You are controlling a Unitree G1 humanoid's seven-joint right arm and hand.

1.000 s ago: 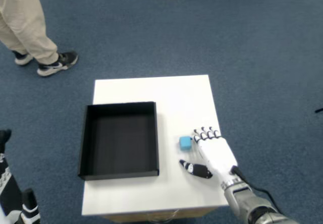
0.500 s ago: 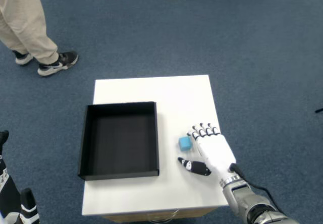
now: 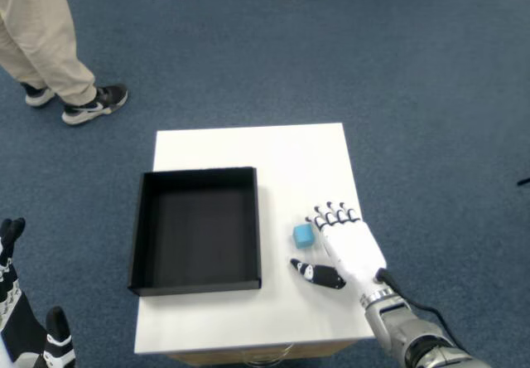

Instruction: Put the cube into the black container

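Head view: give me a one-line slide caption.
Right hand open beside blue cube, black container empty on white table.

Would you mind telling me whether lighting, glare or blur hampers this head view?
Head view: even, soft lighting, no glare on the white square table; the small blue cube and white right hand look sharp; the black rectangular container's interior is dark, detail lost.

You had one blue cube [image 3: 304, 235], one black container [image 3: 196, 230], one white desk [image 3: 286, 157], and two robot hands in frame: right hand [image 3: 346, 249], left hand [image 3: 21, 326].
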